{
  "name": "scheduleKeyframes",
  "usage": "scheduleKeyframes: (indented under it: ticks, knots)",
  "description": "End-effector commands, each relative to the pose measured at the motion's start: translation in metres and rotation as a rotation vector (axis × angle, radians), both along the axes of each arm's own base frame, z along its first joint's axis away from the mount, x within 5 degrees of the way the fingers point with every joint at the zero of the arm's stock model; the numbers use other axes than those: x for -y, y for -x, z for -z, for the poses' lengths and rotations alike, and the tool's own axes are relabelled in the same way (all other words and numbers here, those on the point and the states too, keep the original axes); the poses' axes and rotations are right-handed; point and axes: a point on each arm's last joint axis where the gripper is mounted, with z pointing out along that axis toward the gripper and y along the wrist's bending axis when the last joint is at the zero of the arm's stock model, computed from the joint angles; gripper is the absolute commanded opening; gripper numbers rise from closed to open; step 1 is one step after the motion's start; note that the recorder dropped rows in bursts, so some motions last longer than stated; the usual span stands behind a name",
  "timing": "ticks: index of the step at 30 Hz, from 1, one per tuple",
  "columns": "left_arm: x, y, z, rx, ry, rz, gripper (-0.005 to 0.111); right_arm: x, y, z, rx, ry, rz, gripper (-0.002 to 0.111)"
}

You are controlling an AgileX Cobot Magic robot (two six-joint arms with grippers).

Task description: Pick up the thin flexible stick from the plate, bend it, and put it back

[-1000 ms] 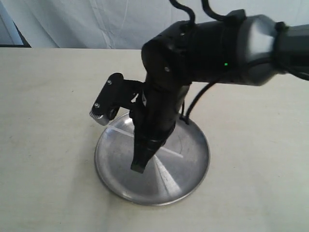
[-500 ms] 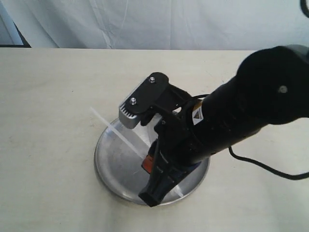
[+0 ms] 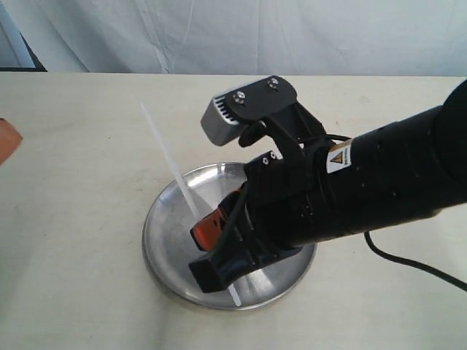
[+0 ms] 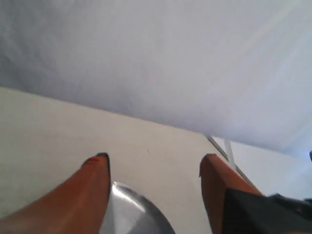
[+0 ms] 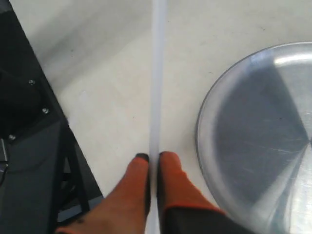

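Exterior view: right hand [image 3: 210,235] sits centre-low in the frame, its black arm coming in from the right edge, over the plate [image 3: 162,232]. The plate rests on the pale desk [image 3: 73,219], lower centre of the frame.

The right hand is clenched on the thin flexible stick [image 3: 168,157], and the orange pads [image 3: 206,227] pinch it a little below its middle. The stick is straight and tilted. Its short end pokes out below the hand, over the plate near its lower rim. Its long end rises toward the upper left, crossing the plate's rim and standing over bare desk.

Right wrist view: right hand [image 5: 155,158] has its fingertips pressed together with the stick [image 5: 158,73] between them. The plate [image 5: 253,136] lies just beside.

Left wrist view: left hand [image 4: 155,162] is released, its orange fingers [image 4: 92,190] spread wide with desk and plate [image 4: 134,209] showing between them. A thin pale line by one finger is probably the stick [image 4: 228,152], though it is too faint to confirm.
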Motion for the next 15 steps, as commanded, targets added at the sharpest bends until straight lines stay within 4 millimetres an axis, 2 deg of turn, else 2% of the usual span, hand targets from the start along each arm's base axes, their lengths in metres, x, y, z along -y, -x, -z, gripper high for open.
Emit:
scheduleKeyframes:
  ticks: [1,5,7,11,15]
  knots:
    - [0.014,-0.012,0.0,-0.125,0.035,0.19,0.054,0.0,0.001,-0.003,-0.009,-0.037,0.017,-0.001]
    - [0.026,-0.01,0.0,-0.148,0.097,0.403,0.054,-0.002,0.002,-0.005,-0.04,-0.084,0.037,-0.001]
    - [0.026,-0.013,-0.003,-0.127,0.135,0.392,0.054,-0.008,0.006,-0.008,-0.025,-0.117,-0.006,-0.001]
    - [0.028,-0.011,-0.009,0.018,0.073,0.442,0.054,-0.019,0.009,-0.003,-0.01,-0.118,-0.019,-0.001]
    - [0.027,-0.016,-0.004,-0.023,0.056,0.407,0.056,-0.022,0.008,-0.002,0.01,-0.127,-0.03,-0.001]
